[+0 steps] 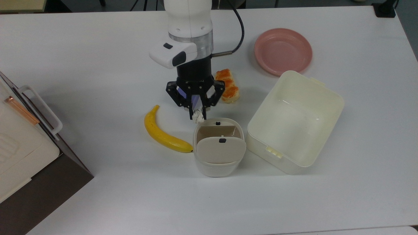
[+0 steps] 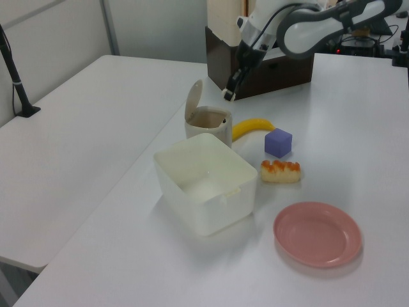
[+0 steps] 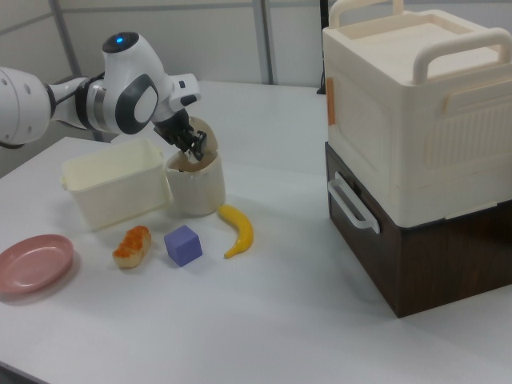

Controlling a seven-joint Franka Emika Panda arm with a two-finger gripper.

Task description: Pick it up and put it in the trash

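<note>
My gripper (image 1: 197,115) is opening around the paper ball (image 1: 198,117), a tiny off-white crumple sticking out below the fingertips. It hangs in the air just past the upper left rim of the trash (image 1: 215,169) in the top view. The trash is a small cream bin with its beige flap lid (image 1: 221,150) tipped open. In the left view the gripper (image 2: 228,96) is above and right of the trash (image 2: 211,133). In the right view the gripper (image 3: 192,146) is over the mouth of the trash (image 3: 196,194).
A purple cube (image 1: 181,92) sits under the arm, half covered by it. Beside it lie an orange-glazed pastry (image 1: 229,88) and a banana (image 1: 163,132). A big cream tub (image 1: 329,98) stands right of the bin, with a pink plate (image 1: 282,50) beyond it. A stacked box (image 1: 19,143) sits at the left edge.
</note>
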